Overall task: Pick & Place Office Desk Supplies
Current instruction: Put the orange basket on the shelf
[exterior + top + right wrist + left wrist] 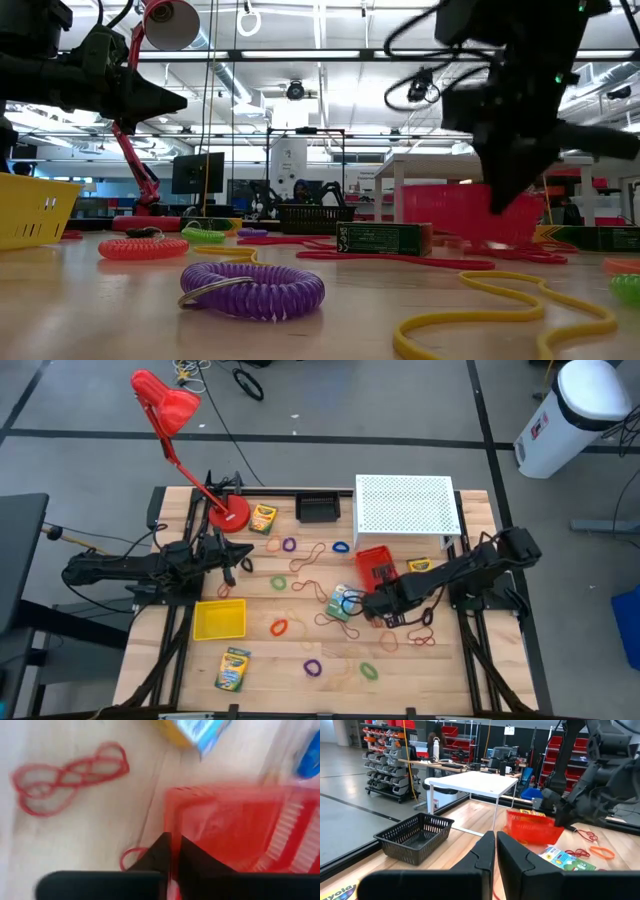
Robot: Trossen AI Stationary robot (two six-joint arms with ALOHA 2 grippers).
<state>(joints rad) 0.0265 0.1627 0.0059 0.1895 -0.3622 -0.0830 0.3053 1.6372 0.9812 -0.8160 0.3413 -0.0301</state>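
Right gripper [171, 851] pinched the near rim of the red basket [240, 827], wall between its narrow fingers. Best lifted level and slowly: a one-edge grip tips easily. Left gripper [496, 851] hovered closed, empty.

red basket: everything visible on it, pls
The red basket is a small rectangular bin of what looks like plastic mesh, with slatted walls and an open top. It is held tilted over the wooden table, right of centre, just in front of the white perforated stand. A crayon box lies right beside it, and red rubber bands lie close by. The right claw has its fingers closed over the basket's rim wall, as the right wrist view shows. Its contents cannot be made out.
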